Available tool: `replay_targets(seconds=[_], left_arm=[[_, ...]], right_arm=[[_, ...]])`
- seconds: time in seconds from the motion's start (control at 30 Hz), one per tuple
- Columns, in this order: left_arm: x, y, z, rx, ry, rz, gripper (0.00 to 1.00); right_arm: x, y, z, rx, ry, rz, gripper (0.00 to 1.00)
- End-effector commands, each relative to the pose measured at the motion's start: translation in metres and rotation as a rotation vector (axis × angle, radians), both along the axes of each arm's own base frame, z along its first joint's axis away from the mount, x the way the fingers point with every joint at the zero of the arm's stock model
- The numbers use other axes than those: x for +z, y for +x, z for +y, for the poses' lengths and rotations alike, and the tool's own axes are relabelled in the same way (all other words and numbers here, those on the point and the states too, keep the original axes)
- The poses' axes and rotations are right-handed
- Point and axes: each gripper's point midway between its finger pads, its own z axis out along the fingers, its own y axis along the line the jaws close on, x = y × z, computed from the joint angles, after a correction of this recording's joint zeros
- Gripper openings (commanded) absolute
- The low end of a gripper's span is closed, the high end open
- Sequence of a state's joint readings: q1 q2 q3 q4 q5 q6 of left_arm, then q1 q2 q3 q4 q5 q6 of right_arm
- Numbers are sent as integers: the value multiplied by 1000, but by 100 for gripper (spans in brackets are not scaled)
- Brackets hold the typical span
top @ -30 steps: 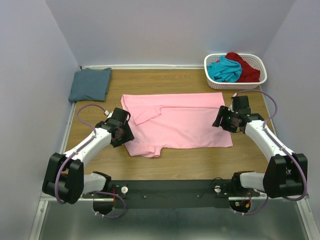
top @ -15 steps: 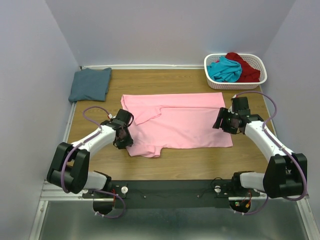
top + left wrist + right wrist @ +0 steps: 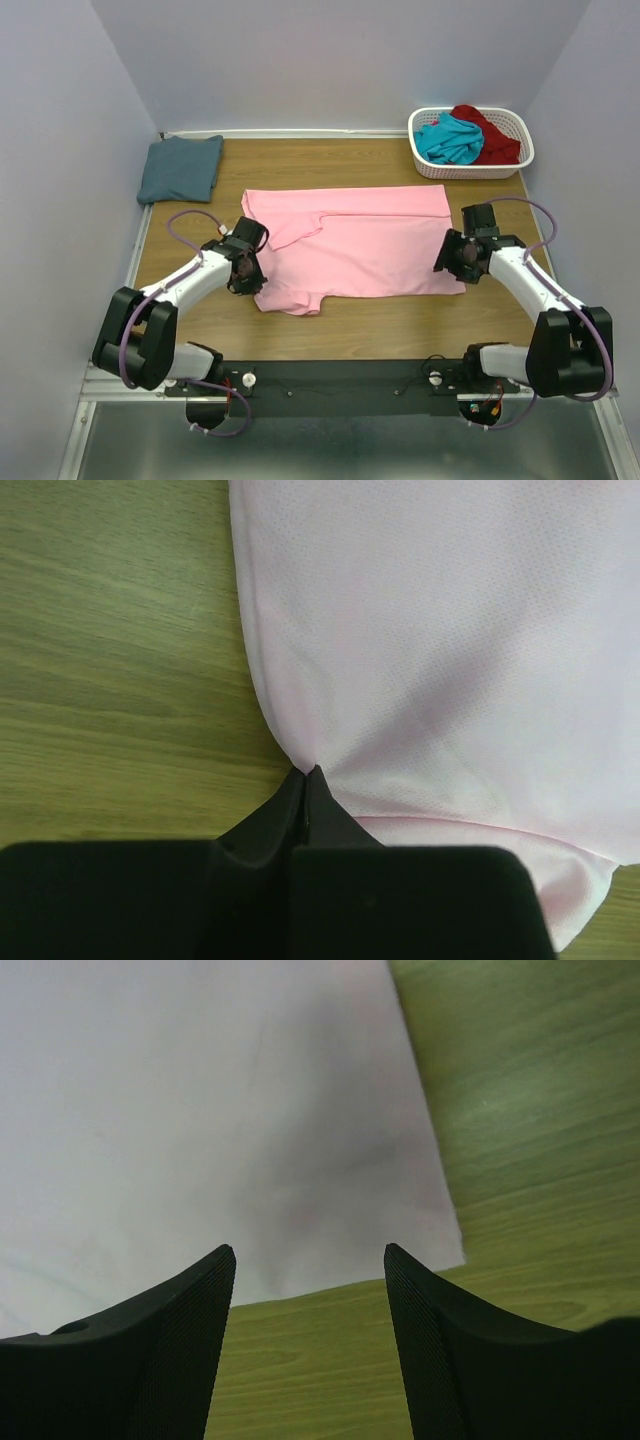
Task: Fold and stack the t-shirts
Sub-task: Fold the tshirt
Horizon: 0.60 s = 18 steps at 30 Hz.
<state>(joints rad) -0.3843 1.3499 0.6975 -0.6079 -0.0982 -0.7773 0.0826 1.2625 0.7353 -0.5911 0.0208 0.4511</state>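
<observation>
Tabletop (image 3: 400, 320) of wood bears the light pink t-shirt (image 3: 350, 245), lying flat between both arms; left gripper (image 3: 305, 777) is pressed together, pinching its side edge; right gripper (image 3: 307, 1252) stands spread over its corner.

The spread t-shirt (image 3: 350, 245) lies mid-frame on the table (image 3: 400, 325), with the left gripper (image 3: 246, 274) at its lower left edge and the right gripper (image 3: 452, 262) over its lower right corner. A folded t-shirt (image 3: 180, 168) lies in the upper left of the frame. The basket (image 3: 428, 165) in the upper right holds 2 t-shirts (image 3: 450, 140) side by side.
</observation>
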Motion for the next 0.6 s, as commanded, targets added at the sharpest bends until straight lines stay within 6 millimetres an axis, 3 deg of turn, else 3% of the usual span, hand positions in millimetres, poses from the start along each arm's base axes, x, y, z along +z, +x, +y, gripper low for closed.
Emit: replay_targets(seconds=[0.0, 0.17, 0.57], left_arm=[[20, 14, 1, -5, 17, -72, 0], [23, 17, -2, -26, 4, -101, 0], [26, 21, -4, -45, -8, -127, 0]], right_arm=[[-12, -21, -28, -140, -91, 83, 68], [6, -21, -56, -291, -165, 15, 65], [-20, -36, -54, -361, -104, 151, 62]])
